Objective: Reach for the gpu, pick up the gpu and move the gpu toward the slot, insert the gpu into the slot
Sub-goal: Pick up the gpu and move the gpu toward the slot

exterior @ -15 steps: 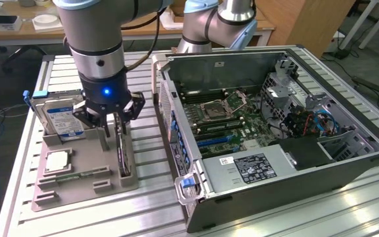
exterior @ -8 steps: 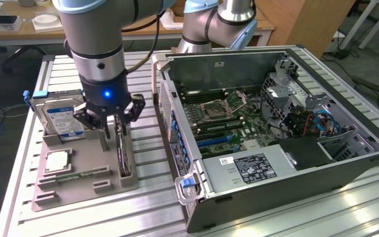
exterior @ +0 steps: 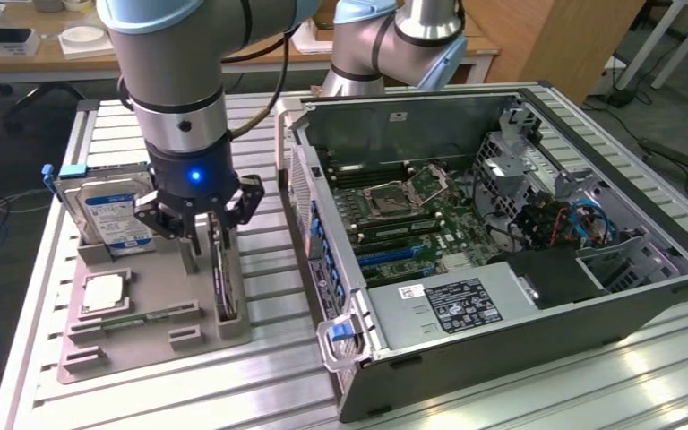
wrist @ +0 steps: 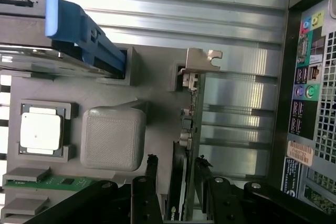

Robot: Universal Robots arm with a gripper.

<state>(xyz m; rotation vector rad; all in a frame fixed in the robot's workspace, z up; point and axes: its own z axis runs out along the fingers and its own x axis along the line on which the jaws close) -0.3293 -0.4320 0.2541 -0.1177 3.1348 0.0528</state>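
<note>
**bench_rat:** Biggest first: slatted alu counter (exterior: 631, 358) with the open PC case (exterior: 500, 349) on it, side panel off, mobo (exterior: 440, 215) facing up. Just beside the case's rear-port wall is a grey parts tray (exterior: 141, 345). The hard drive (exterior: 111, 215) stands at the tray's side furthest from the case. The gpu (exterior: 223, 282) stands on edge in the tray row nearest the case.

**solder_gremlin:** And the end effector (exterior: 207, 228)? Got it yet?

**bench_rat:** Don't think so. It's partway open, one of the fingers (wrist: 152, 163) on each flat face of the card's upper edge, at the end opposite the bracket (wrist: 202, 59). I see a gap on the side away from the case, so nothing's held imo.

**solder_gremlin:** How's it gonna handle?

**bench_rat:** My guess is light, thin and stiff, but fragile, w/ parts on the faces. Best hold is prob a pinch on bare board along that top edge, not the bracket.

**solder_gremlin:** Room?

**bench_rat:** Tight low down, since the tray posts hug the card. A grey block (wrist: 113, 137) sits on the side away from the case, and the CPU chip (exterior: 103, 291) beyond it. Above the card it's open air.
</note>
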